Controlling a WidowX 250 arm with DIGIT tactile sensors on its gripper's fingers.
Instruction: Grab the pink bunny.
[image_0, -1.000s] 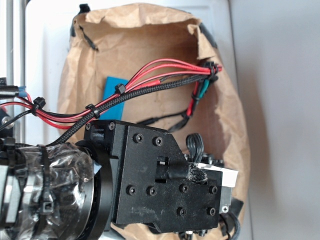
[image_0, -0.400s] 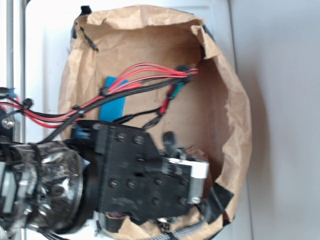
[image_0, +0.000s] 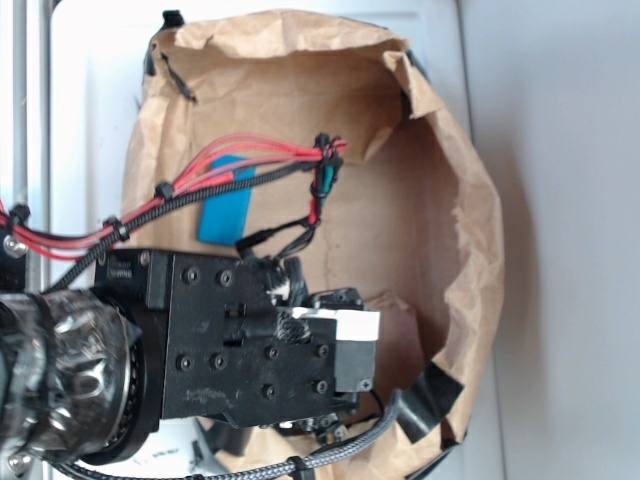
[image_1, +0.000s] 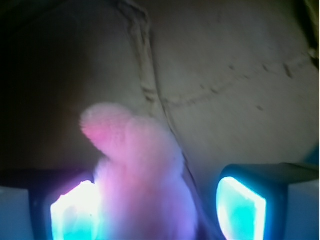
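A crumpled brown paper bag (image_0: 450, 230) is lying open on the white surface (image_0: 560, 200), and the robot's black arm (image_0: 230, 340) is reaching into it, hiding part of the bag floor beside a blue block (image_0: 225, 212). The gripper (image_1: 160, 205) is standing open, its glowing pads (image_1: 237, 207) apart. The pink bunny (image_1: 140, 175) is sitting between them against the left pad, on the wrinkled paper.

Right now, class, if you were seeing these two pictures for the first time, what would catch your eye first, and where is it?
In the wrist view, the fuzzy pink bunny fills the lower middle, sitting between the glowing pads of the gripper, closer to the one on the left of the picture. In the exterior view, the black arm reaches into a crumpled brown paper bag, red wires trailing over a blue block.
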